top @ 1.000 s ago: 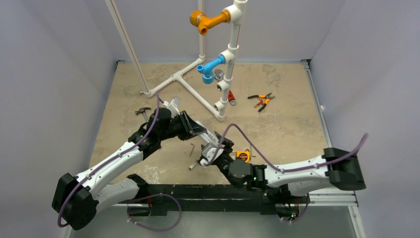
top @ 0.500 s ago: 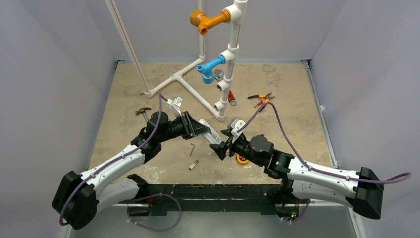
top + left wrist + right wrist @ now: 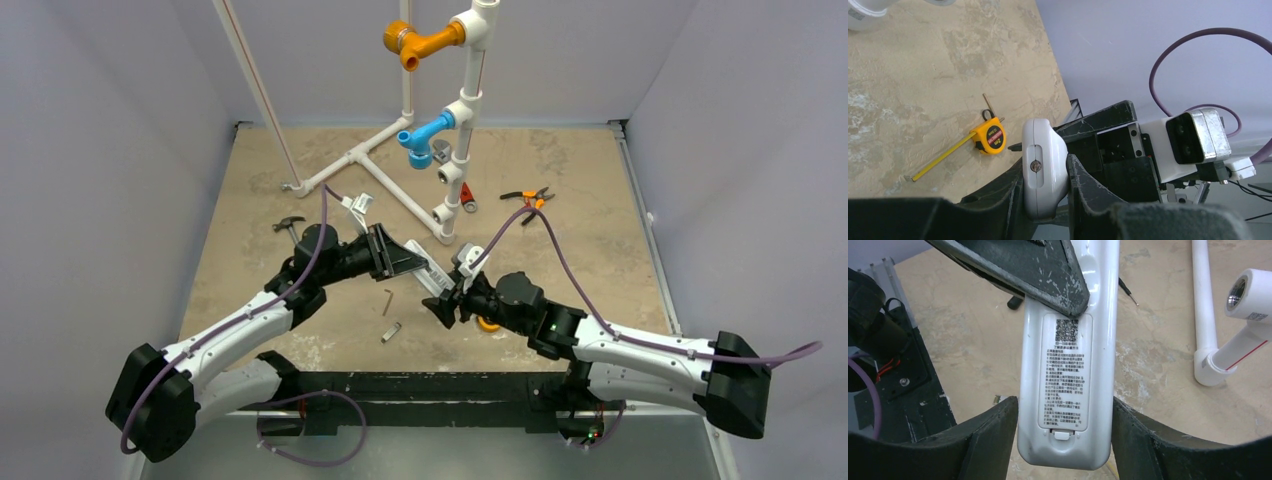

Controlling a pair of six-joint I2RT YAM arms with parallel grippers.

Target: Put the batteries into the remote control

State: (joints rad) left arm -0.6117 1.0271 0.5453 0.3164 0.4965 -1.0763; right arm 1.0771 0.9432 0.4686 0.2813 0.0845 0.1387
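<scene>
Left gripper [image 3: 408, 262] is clamped on the remote control [image 3: 1065, 390], mid-frame in the top view. Right gripper [image 3: 1064, 407] straddles the remote's lower end at frame bottom, back label facing the wrist camera. Its fingers [image 3: 990, 440] sit tight beside both edges; can't tell if they're squeezing.

Bright even light, soft shadows, wrist-view edges blurred

One remote control [image 3: 1065, 380], one tape measure [image 3: 989, 139], one hammer [image 3: 289, 224].
</scene>
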